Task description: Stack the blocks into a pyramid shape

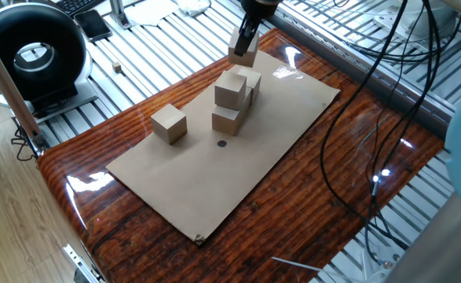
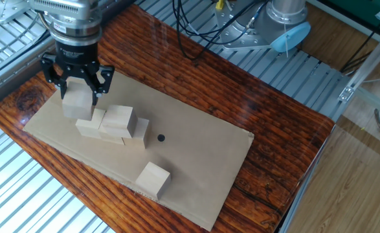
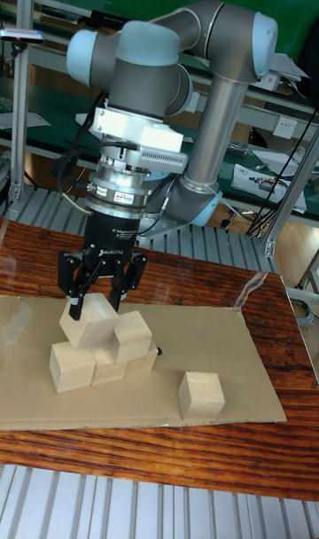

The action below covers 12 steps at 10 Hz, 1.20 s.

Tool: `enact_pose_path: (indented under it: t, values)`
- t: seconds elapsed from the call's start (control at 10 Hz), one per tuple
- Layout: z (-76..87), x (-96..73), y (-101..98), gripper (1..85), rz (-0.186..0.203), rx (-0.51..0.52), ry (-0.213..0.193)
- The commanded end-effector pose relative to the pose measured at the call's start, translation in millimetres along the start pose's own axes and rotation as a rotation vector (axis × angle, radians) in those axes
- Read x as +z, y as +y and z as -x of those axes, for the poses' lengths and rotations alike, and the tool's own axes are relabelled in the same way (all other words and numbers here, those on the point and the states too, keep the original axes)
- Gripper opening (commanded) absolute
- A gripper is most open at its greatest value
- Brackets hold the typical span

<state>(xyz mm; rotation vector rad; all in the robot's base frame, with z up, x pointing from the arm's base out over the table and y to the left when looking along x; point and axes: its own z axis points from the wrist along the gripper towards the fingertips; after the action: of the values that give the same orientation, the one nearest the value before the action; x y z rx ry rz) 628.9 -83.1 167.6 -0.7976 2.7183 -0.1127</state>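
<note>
A: The tool (image 3: pixel 96 301) clamps one wooden block (image 3: pixel 89 319) over the stack of blocks (image 2: pixel 112 124) on the cardboard sheet (image 2: pixel 196 162); a lone block (image 2: pixel 153 180) sits apart.

B: Any writing?

A: A small label on the tool's wrist, unreadable. Lower stack blocks partly hidden.

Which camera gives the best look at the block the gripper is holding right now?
The tall fixed view: the held block sits mostly unobstructed between the gripper's fingers, above the stack. The other fixed view looks down, fingers partly covering it. One fixed view shows it small at the frame's top.
</note>
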Motion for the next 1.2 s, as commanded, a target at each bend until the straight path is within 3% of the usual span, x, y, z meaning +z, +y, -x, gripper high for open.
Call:
enact_pose_path:
  t: [0.0, 0.2, 1.1]
  values:
    - [1.8, 5.7, 4.8, 1.0, 0.035, 0.043, -0.012]
    - [-1.0, 7.9, 13.6, 1.0, 0.072, 0.081, -0.002]
    - [-7.3, 18.0, 14.2, 1.0, 0.088, 0.063, -0.013]
